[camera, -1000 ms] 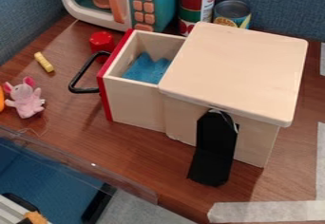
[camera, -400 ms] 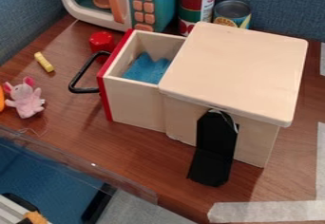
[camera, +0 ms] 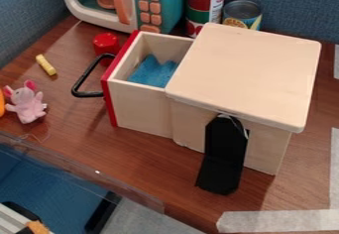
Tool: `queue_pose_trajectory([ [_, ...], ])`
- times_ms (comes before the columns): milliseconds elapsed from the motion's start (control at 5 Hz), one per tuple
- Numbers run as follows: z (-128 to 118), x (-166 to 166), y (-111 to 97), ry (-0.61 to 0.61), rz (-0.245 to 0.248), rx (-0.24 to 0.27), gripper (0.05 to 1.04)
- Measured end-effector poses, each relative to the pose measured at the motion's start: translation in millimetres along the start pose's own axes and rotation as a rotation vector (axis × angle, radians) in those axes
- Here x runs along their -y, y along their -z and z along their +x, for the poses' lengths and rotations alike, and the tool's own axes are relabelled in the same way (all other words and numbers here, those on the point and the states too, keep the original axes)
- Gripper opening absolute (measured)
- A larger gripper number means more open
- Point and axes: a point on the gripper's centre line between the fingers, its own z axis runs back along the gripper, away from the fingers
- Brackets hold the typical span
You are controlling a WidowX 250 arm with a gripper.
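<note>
"What are you seeing change just now?"

"Nothing is visibly shifting. The drawer (camera: 142, 106) is standing partly out of the wooden box (camera: 248, 74), exactly as it is doing in the earlier frames, so I'm judging that your work on it is neither advancing nor slipping back."

"And the blue cloth (camera: 151, 74)?"

"It's lying bunched inside the drawer, keeping the same folds. The black handle (camera: 86, 94) is jutting from the red front (camera: 110, 104), pointing away from the box."

"How is my gripper doing?"

"I can't tell how far open it is, or whether you're holding anything with it."

"Is anything around the box differing from the earlier frame?"

"No, the pieces are keeping their places. The red object (camera: 106, 42) is sitting just behind the handle, the yellow piece (camera: 45, 65) is lying apart from it, and the pink plush toy (camera: 27, 104) is resting near the left edge. Behind, two cans (camera: 205, 2) are standing beside the toy microwave (camera: 149, 5). The black flap (camera: 222, 148) is still hanging against the box's side."
</note>
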Motion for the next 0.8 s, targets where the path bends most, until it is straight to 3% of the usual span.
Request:
queue_pose_trajectory([
  [600, -4.8, 0.3, 29.6, -0.071, 0.035, 0.023, 1.0],
  [800, -5.8, 0.9, 34.5, -0.081, 0.038, 0.015, 0.941],
])
